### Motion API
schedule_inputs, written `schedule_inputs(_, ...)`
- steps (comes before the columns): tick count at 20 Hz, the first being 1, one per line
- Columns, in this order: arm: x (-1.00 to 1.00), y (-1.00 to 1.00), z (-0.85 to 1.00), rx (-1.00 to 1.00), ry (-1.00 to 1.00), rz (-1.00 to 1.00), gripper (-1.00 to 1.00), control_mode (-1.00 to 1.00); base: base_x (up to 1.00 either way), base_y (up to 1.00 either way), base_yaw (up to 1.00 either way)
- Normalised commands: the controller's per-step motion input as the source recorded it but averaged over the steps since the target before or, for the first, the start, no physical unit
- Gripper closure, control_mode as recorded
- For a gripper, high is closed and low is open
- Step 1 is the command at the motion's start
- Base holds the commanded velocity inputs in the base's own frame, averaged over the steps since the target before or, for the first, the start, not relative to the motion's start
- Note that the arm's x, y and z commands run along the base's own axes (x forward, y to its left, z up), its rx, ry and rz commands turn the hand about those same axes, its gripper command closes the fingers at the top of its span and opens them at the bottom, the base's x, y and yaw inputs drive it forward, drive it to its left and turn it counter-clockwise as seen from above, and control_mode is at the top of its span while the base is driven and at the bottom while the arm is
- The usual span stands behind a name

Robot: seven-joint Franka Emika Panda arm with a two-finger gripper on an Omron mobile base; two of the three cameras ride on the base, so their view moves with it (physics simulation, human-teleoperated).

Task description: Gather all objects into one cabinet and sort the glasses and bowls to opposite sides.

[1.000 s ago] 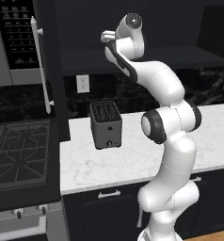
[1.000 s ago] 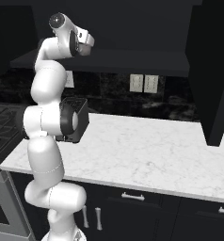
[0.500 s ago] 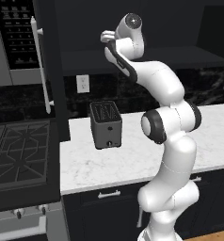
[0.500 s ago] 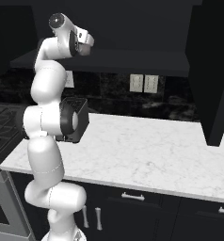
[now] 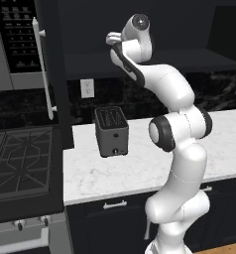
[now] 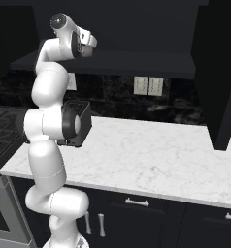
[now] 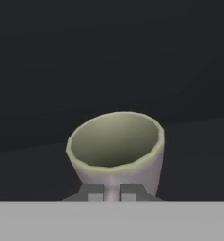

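Looking along the hand, the hand view showed a small pale pinkish-mauve cup (image 7: 117, 149) with a greenish inside, standing on the dark shelf (image 7: 189, 155) of the black upper wall cabinet. The two fingers (image 7: 113, 193) were nearly closed below the rim of the cup, with only a thin pale strip between them.

The two base views showed the white arm raised high, with its hand (image 5: 115, 39) reaching into the dark opening of the cabinet (image 6: 137, 63); the cup itself could not be made out there.

Below lay the white marbled desk (image 5: 140, 163), with dark lower drawer cabinets (image 6: 137, 218) under it and a black speckled wall behind. A black toaster (image 5: 111, 131) stood on the desk near its left end, just beside the arm. In the left base view a black gas stove (image 5: 21, 163) stood to the left of the desk. A tall black cabinet door (image 6: 219, 72) hung open on the right in the right base view.
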Motion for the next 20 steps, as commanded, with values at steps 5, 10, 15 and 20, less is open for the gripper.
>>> schedule_inputs(5, -0.12, -0.01, 0.0, 0.02, 0.0, 0.0, 1.0, -1.0, 0.0, 0.0, 0.0)
schedule_inputs(10, -0.28, -0.14, 0.0, 0.02, 0.0, 0.0, 1.0, -1.0, 0.0, 0.0, 0.0)
schedule_inputs(15, -0.42, -0.22, 0.0, 0.0, 0.0, 0.0, 1.0, -1.0, 0.0, 0.0, 0.0)
schedule_inputs(20, -0.3, -0.02, 0.0, 0.0, -0.07, 0.0, 1.0, -1.0, 0.0, 0.0, 0.0)
